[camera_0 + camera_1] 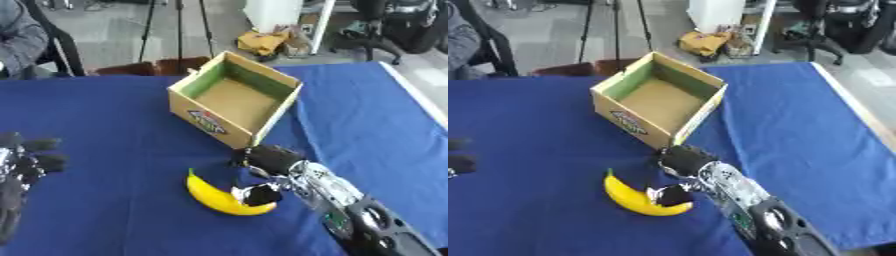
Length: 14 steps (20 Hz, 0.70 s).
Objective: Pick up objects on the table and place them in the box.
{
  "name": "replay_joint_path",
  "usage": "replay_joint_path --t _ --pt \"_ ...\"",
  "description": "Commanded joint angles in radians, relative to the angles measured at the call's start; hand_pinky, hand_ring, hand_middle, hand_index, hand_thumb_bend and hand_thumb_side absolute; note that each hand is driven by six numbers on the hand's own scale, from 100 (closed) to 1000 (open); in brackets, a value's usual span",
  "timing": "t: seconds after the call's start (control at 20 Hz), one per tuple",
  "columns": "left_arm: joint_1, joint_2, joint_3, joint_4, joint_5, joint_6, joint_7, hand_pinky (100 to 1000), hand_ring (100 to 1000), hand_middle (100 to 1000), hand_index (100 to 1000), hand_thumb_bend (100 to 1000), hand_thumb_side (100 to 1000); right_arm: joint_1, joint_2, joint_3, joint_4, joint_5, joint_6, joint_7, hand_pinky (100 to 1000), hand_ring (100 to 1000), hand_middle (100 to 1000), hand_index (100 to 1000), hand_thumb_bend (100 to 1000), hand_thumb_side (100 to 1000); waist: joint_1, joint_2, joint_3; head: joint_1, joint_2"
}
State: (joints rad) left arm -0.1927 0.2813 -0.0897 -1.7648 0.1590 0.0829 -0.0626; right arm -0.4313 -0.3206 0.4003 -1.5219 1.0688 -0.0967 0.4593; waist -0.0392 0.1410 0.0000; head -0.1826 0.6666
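Right hand [267, 175] reaches in from the lower right, fingers spread open by the box, thumb over the right end of the banana [214, 197], not gripping the fruit where it lies on the blue table [114, 125]. Just beyond it stands the cardboard box [234, 97], open at the top (green lining on its inner wall, a printed label on the near side) with nothing visible inside. Left hand [19, 167] hovers at the left edge, fingers relaxed and holding nothing.
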Motion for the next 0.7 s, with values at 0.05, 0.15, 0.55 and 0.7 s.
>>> replay_joint_path --t 0.05,0.15,0.55,0.7 --pt "-0.007 0.01 -0.001 -0.015 0.004 0.0 -0.001 715 670 732 688 210 1000 -0.012 -0.011 -0.011 -0.045 0.009 0.002 0.003 653 738 775 861 100 708 0.002 -0.012 0.0 -0.002 -0.002" --pt "-0.008 0.01 -0.002 -0.015 0.004 0.0 -0.002 715 670 732 688 210 1000 -0.012 -0.014 -0.013 -0.074 0.003 0.004 0.011 652 737 773 861 100 704 0.001 -0.013 0.0 -0.002 -0.003" --pt "-0.008 0.01 -0.001 -0.015 0.004 0.0 -0.001 715 670 732 688 211 1000 0.0 -0.021 -0.011 -0.157 -0.005 0.009 0.056 653 726 770 864 100 732 0.0 -0.013 0.001 -0.002 -0.003" --pt "-0.009 0.01 -0.001 -0.015 0.004 0.0 -0.001 715 670 732 688 211 1000 0.011 -0.022 -0.006 -0.179 0.002 0.007 0.075 654 725 772 866 100 763 -0.001 -0.012 0.001 -0.002 -0.003"
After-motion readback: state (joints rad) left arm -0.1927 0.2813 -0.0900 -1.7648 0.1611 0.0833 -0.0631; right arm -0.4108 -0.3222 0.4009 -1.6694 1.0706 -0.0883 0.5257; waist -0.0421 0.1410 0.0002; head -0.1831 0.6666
